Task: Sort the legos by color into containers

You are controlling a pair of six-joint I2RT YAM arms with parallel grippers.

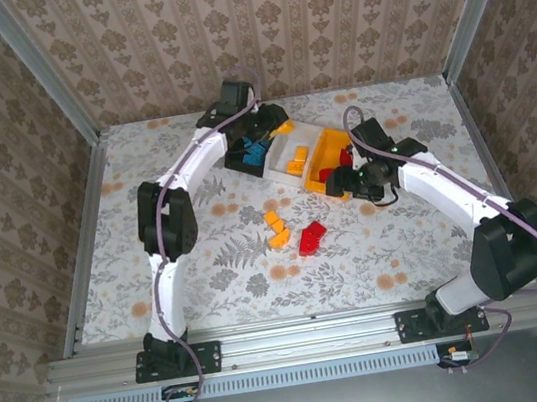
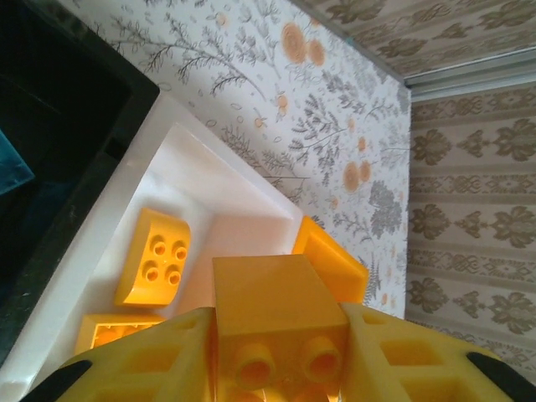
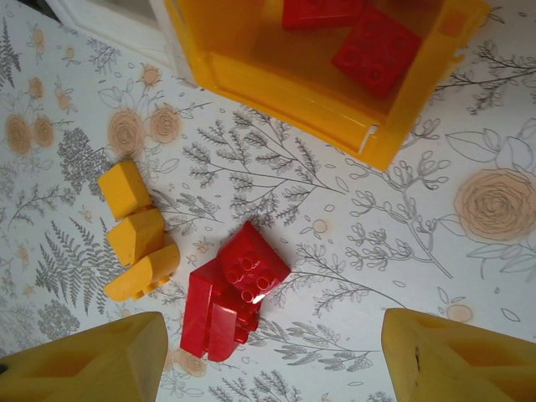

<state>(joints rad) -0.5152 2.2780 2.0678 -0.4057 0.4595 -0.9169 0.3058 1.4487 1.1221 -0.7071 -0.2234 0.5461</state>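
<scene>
Two fingers of the left gripper (image 2: pixel 280 364) are clamped on an orange-yellow brick (image 2: pixel 272 297), touching it on both sides, studs toward the camera. It hangs over the white bin (image 2: pixel 243 201). At 9 o'clock of the held brick two yellow bricks (image 2: pixel 155 255) lie on the bin floor, the farther one studs up. The black bin (image 2: pixel 75 100) touches the white one at 10 o'clock, and blue bricks (image 1: pixel 256 150) sit in it in the top view. A corner of the orange-yellow bin (image 2: pixel 331 264) shows at 1 o'clock.

The right gripper (image 3: pixel 276 360) has its fingers wide apart with nothing between them, above the table (image 3: pixel 469 276). At 12 o'clock, close in, is a clump of loose red bricks (image 3: pixel 230 297). At 10 o'clock three loose yellow bricks (image 3: pixel 134 226) lie in a row, touching. Farther out at 12 o'clock, the orange-yellow bin has red bricks (image 3: pixel 377 50) inside. In the top view both loose groups lie at 6 o'clock of the white bin, apart from it.
</scene>
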